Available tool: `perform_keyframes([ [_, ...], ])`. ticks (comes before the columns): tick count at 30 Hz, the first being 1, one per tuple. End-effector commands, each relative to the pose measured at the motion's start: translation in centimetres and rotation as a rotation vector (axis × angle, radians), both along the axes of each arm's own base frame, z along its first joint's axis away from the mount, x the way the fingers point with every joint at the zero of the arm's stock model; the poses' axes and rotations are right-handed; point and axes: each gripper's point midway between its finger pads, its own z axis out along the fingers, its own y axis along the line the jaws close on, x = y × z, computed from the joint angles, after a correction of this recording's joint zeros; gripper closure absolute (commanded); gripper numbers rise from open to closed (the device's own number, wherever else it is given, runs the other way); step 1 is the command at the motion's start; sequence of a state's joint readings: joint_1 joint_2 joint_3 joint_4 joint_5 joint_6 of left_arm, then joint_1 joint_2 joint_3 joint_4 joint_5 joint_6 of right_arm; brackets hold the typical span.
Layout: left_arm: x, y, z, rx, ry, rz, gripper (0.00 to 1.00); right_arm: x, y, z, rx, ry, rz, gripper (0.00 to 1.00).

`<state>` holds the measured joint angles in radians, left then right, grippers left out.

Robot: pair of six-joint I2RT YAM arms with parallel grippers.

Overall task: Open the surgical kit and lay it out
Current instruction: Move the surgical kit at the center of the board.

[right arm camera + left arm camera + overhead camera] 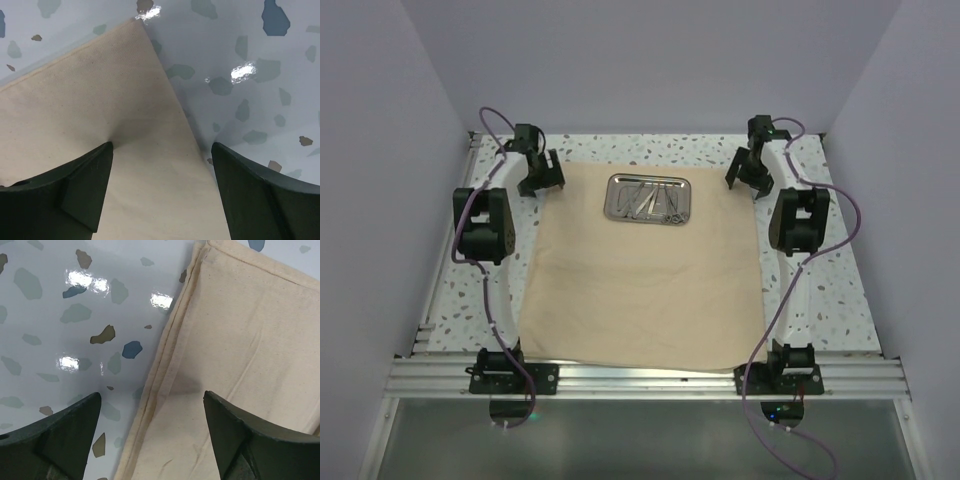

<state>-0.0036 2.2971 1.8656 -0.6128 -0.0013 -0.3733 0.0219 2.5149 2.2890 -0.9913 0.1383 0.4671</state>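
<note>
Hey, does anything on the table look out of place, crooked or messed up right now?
Nothing stands out. The cloth wrap lies spread flat with only faint creases. The steel tray sits flat on its far half, with the instruments inside it. Nothing looks spilled or torn.

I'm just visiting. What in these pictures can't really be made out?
1. Instruments in the tray: too small in the top view to count or name, and the wrist views miss the tray.
2. Table beneath the cloth: covered by it in every view.
3. Left tool and right tool, both open: the wrist views cut them off at the bottom edge. In the top view they are too small to show whether they touch the cloth.
</note>
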Motion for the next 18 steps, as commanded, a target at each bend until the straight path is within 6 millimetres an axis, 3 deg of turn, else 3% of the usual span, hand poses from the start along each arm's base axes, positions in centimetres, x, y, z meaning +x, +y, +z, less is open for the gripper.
perform_keyframes([
  [1,-0.8,-0.9,-1.1,-0.001,0.026,-0.034,0.13,1.0,1.2,-1.4,0.058,-0.021,0.003,0.17],
  [4,-0.8,-1.7,-1.4,0.008,0.034,-0.053,0.15,0.9,1.6,-3.2,0.081,0.006,-0.003,0.19],
  [7,-0.7,-2.6,-1.9,0.011,0.046,-0.073,0.23,1.0,1.9,-4.5,0.104,0.018,-0.010,0.28],
  [10,-0.6,-3.8,-2.6,0.012,0.066,-0.100,0.37,1.3,2.7,-5.5,0.145,0.019,-0.009,0.48],
  [11,-0.6,-4.1,-2.8,0.010,0.070,-0.106,0.47,1.4,3.3,-5.6,0.172,0.018,-0.001,0.60],
  [13,-0.4,-4.9,-3.2,-0.006,0.076,-0.117,0.60,1.7,3.7,-6.3,0.200,0.018,-0.007,0.74],
  [14,-0.3,-5.1,-3.3,-0.014,0.078,-0.117,0.82,1.8,4.1,-6.4,0.214,0.015,-0.007,0.89],
  [15,-0.4,-5.2,-3.8,-0.019,0.090,-0.115,0.94,2.2,4.4,-6.5,0.231,0.008,-0.013,1.00],
  [16,0.0,-5.2,-3.5,-0.020,0.081,-0.107,1.00,2.4,4.4,-6.5,0.238,0.002,-0.018,1.00],
  [18,0.2,-4.7,-3.5,-0.002,0.083,-0.094,1.00,3.0,4.7,-6.5,0.259,-0.012,-0.030,1.00],
])
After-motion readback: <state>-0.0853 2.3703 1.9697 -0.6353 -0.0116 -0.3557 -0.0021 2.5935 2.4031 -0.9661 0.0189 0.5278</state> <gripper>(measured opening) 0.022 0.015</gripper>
